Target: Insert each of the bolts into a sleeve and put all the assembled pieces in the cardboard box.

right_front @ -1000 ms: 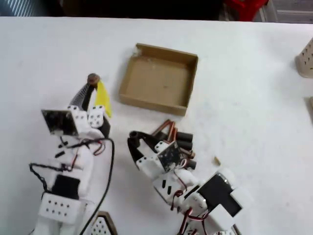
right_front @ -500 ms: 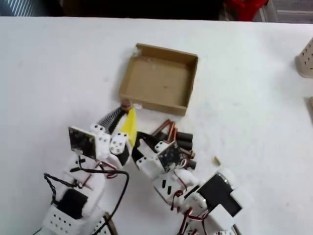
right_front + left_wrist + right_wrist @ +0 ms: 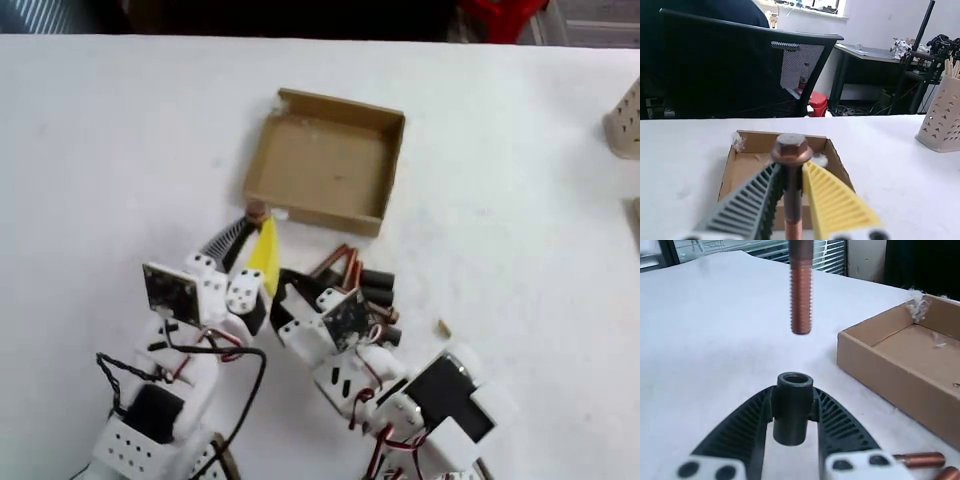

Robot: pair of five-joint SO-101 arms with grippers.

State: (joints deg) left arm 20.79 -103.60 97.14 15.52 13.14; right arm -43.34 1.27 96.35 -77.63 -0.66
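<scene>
Left end effector (image 3: 792, 167) clamps the bolt (image 3: 792, 200) vertical, thread down, hanging just above the sleeve (image 3: 792, 412). Right end effector (image 3: 792, 392) grips the sleeve upright, bore up, roughly lined up for insertion. Cardboard box (image 3: 320, 165) is near, on the table.

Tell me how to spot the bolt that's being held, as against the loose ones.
Find the cardboard box in the middle of the white table. By its near left corner, the left gripper has one grey and one yellow jaw, shut on a copper bolt. It alone stands upright in the air, hex head up; the other bolts lie flat on the table.
</scene>
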